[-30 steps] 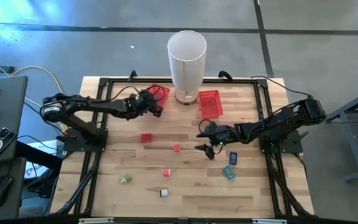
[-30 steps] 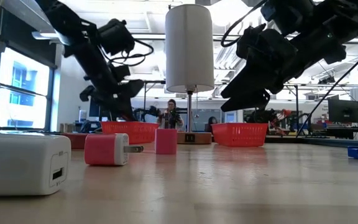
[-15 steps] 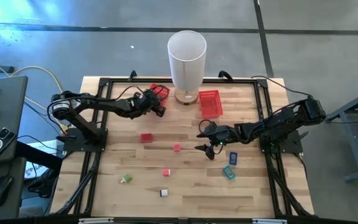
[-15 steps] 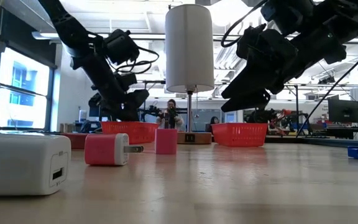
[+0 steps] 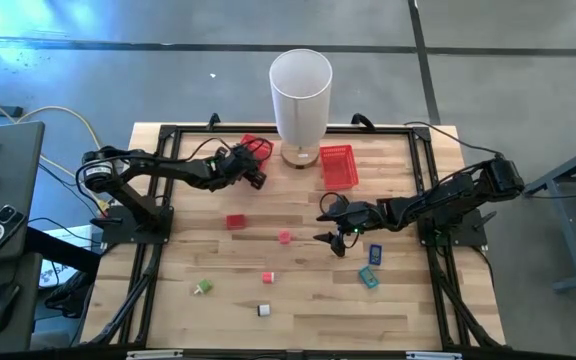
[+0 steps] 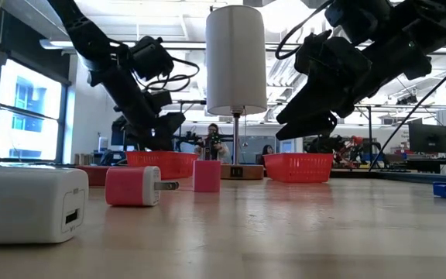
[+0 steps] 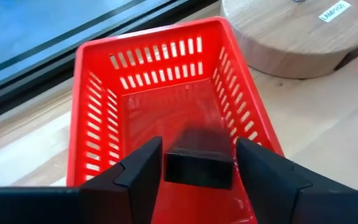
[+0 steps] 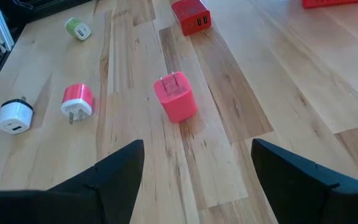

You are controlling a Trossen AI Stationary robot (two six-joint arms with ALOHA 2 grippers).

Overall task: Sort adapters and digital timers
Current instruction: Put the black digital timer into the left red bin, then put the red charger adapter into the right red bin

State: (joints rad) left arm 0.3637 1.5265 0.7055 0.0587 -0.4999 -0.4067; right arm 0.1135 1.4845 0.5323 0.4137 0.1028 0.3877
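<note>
Hovering over the left red basket (image 5: 256, 148) at the far side of the desk (image 5: 298, 300), your left hand (image 5: 251, 172) has a black block (image 7: 199, 158) between its fingers (image 7: 143, 171); narrow gaps show on both sides, so you cannot tell whether it is gripped or already loose. The block sits over the basket's floor, inside its walls. Your right hand (image 5: 326, 226) waits above mid-desk with fingers spread and nothing between them. Ahead of it, apart from the fingers, stands a pink adapter (image 8: 176, 98). Farther out lie a red adapter (image 8: 191, 15), a round pink adapter (image 8: 77, 101), a white adapter (image 8: 14, 116) and a green adapter (image 8: 78, 28). A second red basket (image 5: 339, 165) stands right of the lamp (image 5: 300, 95).
</note>
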